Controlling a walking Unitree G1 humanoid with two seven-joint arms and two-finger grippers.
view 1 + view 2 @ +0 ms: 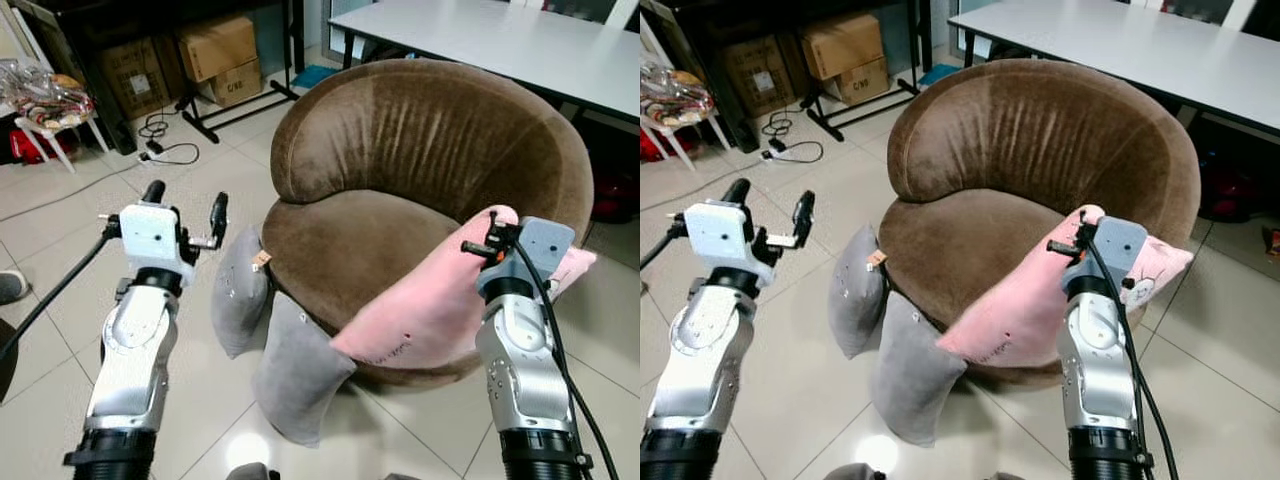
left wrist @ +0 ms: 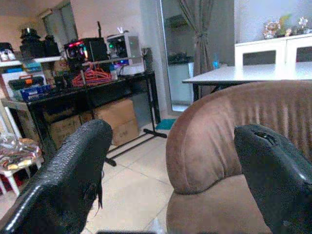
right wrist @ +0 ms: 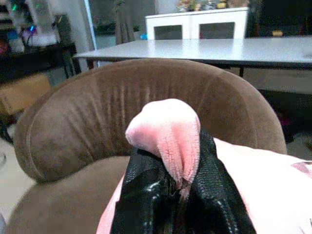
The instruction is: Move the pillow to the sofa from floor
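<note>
On the robot's left, above the tiled floor, the left claw hangs raised beside the sofa with its two black fingers spread well apart and nothing between them; it takes no part in the carrying. Just to the right of it, two grey pillows lean against the sofa's front, their lower edges on the floor, so these are not yet moved, if the task means them at all. Further right, the pink pillow is off the floor and lies tilted across the front rim of the brown seat, its lower corner hanging out past the edge and its upper corner pinched in the right claw, whose fingers are clamped tight on a fold of the pink fabric, as the right wrist view makes plain. The lift seems done and the carry nearly so; what is left, by the look of it, is to push the pillow further in over the seat cushion, so it does not slide off the rim, and then to let go.
</note>
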